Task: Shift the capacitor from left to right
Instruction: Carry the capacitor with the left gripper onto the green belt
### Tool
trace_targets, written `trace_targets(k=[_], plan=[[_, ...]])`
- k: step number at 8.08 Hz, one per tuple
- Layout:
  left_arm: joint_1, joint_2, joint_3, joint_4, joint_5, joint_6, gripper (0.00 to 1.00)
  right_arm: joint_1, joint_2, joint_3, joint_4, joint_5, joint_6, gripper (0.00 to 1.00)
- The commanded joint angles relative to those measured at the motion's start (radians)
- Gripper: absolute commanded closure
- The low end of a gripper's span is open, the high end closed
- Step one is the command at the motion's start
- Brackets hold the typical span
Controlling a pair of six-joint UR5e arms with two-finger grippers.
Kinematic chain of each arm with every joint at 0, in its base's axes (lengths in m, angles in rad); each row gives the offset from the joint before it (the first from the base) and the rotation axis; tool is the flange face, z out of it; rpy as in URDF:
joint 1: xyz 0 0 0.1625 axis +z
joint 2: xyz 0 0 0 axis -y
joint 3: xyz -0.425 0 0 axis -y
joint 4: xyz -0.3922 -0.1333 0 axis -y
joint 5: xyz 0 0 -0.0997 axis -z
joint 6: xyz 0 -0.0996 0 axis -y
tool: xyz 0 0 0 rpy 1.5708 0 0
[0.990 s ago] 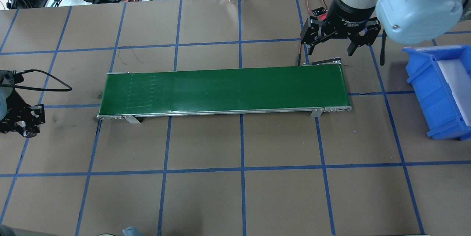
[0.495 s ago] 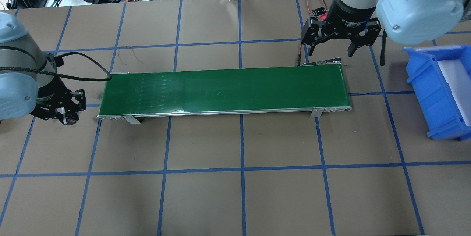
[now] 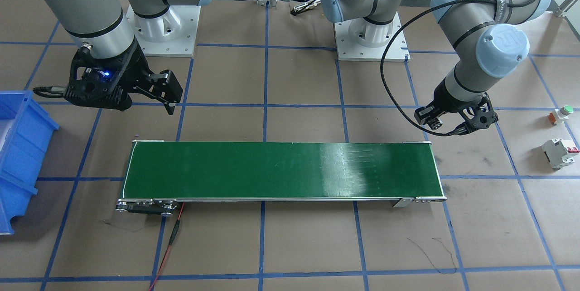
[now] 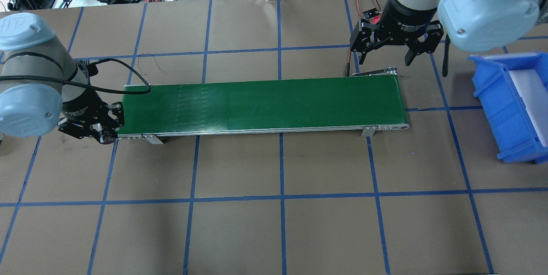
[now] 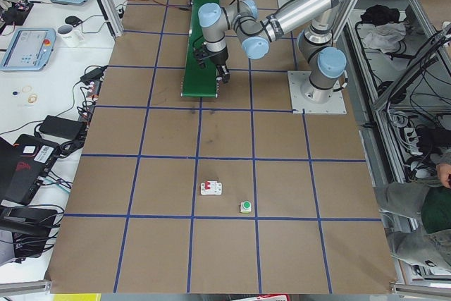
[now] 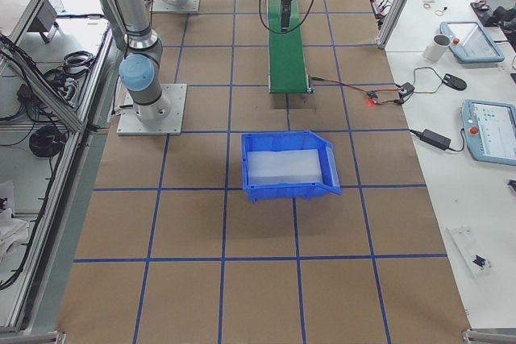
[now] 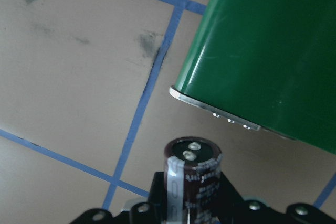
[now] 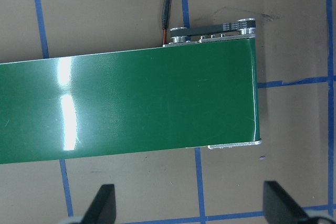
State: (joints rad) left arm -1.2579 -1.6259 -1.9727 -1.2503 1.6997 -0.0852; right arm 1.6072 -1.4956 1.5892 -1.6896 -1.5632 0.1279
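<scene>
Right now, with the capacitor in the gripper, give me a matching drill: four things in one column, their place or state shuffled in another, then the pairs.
1 capacitor
2 right gripper
3 blue bin
4 white breaker

A open, hovering near the conveyor belt's right end
B on the table, out on the robot's left
C clamped in the left gripper
D on the table past the belt's right end

Pairs: 1-C, 2-A, 3-D, 4-B
</scene>
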Motion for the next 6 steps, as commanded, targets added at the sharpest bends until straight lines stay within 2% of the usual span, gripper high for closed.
trace_targets(k=[1,3,6], plan=[[-0.041,-0.020,0.002,-0.020,-0.063,-0.033,1.00,0.000,0.000,0.000,-0.001,0.000,-0.001,0.00],[-0.049,-0.032,0.002,-0.060,-0.064,-0.030,1.00,0.000,0.000,0.000,-0.001,0.000,-0.010,0.00],[-0.075,-0.083,0.034,-0.046,-0.071,0.001,1.00,0.000,0.000,0.000,-0.001,0.000,-0.010,0.00]])
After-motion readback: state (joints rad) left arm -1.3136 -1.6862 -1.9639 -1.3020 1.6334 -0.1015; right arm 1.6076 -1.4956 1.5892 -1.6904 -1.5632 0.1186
